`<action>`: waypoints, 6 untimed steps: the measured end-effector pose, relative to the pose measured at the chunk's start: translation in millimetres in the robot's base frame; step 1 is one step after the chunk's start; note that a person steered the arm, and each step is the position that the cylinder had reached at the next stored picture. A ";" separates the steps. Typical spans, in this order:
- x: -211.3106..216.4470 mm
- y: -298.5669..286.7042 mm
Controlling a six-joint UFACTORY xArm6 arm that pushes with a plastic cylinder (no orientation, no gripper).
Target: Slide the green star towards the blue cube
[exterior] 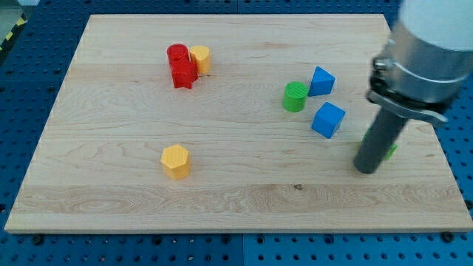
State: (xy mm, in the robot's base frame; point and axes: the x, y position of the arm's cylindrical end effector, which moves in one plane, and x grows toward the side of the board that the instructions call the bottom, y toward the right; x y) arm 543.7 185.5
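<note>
The blue cube [328,120] lies right of the board's middle. The green star [390,151] is almost wholly hidden behind my rod; only a little green shows at the rod's right side and upper left. My tip [366,168] rests on the board, touching or just left of the star, to the lower right of the blue cube. A second blue block [321,80], wedge-like, and a green cylinder [295,97] lie just above and left of the cube.
A red cylinder [177,54] and a red star-like block [183,74] sit with a yellow block [200,58] at the view's upper left. A yellow hexagon [176,162] lies lower left. The board's right edge [436,140] is near the tip.
</note>
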 end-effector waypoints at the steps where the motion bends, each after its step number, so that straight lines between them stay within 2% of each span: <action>1: 6.2 10.3; 3: 3.9 43.0; 6: -18.1 15.9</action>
